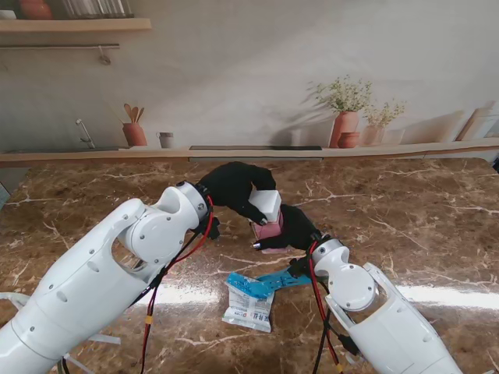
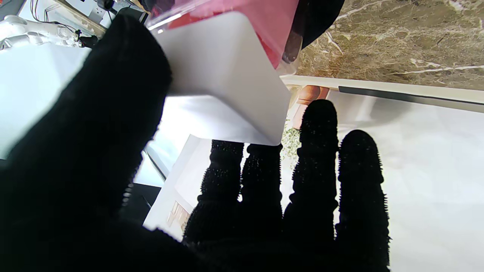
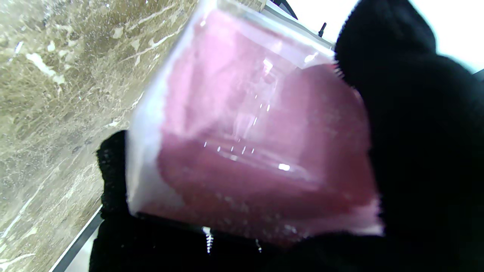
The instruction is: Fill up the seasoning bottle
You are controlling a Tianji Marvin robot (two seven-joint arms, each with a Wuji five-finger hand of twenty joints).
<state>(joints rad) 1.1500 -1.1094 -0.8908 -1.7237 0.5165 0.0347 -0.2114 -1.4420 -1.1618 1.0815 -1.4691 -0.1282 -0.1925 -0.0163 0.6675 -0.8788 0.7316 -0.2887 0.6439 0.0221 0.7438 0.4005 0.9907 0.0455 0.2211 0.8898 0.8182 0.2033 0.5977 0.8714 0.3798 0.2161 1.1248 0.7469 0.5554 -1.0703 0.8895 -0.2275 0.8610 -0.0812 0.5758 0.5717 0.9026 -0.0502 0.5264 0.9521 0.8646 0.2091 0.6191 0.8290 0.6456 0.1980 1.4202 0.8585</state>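
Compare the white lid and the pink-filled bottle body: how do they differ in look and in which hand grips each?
The white lid is opaque and plain white; the bottle body is clear-walled and shows pink contents. The left hand grips the lid from above; the right hand grips the body lower down. Whether the lid is fully seated or lifted cannot be told. Both are squarish and held over the marble table.

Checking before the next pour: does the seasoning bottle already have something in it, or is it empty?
Not empty. The seasoning bottle, held in the right hand, shows pink contents through its clear wall.
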